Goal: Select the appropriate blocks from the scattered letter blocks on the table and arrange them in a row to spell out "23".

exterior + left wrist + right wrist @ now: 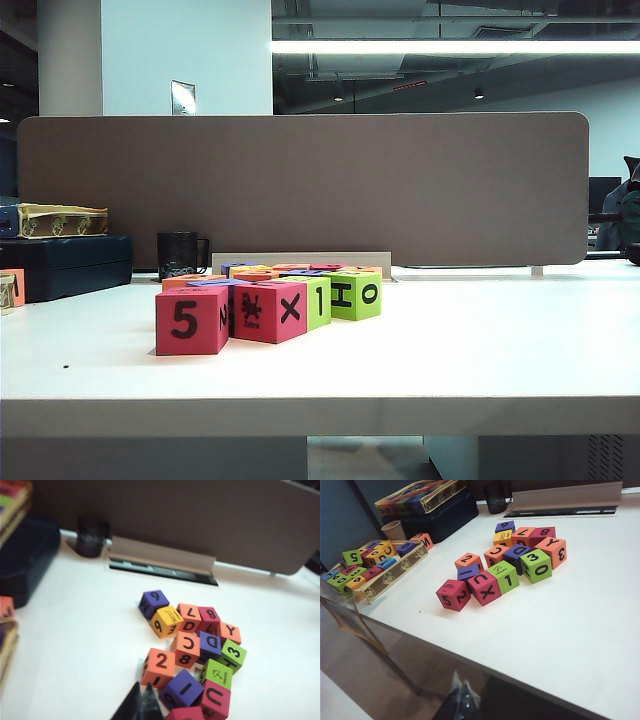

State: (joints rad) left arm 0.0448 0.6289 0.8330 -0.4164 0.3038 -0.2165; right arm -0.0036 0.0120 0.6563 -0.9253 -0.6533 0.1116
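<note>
Left wrist view: shut left pincer point(141, 702) (right pincer point(461, 696) shut) well short of orange "2" block point(159, 666).

Two black hands point(141, 704) point(461, 699) — tapered, glossy fingertips.

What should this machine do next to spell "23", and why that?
Probably ease the left gripper forward to the orange block showing "2" on top and open to grasp it. That gripper is shut well short of this block, while the right gripper hangs off the table's edge. The lime green block showing "3" lies farther back.
</note>
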